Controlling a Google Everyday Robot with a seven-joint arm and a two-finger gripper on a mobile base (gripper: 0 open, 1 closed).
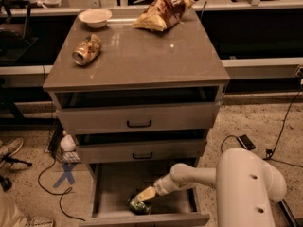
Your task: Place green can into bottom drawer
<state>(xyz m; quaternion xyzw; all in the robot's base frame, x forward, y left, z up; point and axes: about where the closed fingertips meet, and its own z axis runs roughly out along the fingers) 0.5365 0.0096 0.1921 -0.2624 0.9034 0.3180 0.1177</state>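
Observation:
The green can is small and dark green. It lies low in the open bottom drawer, near the drawer's front wall and left of its middle. My gripper reaches down into that drawer from the right on the white arm, and its tan tip rests right at the top of the can. The can's far side is hidden behind the gripper. The can lies on the drawer floor.
The two upper drawers stand slightly open above the arm. On the cabinet top lie a tan can, a white bowl and a chip bag. Cables and a white bottle are on the floor at the left.

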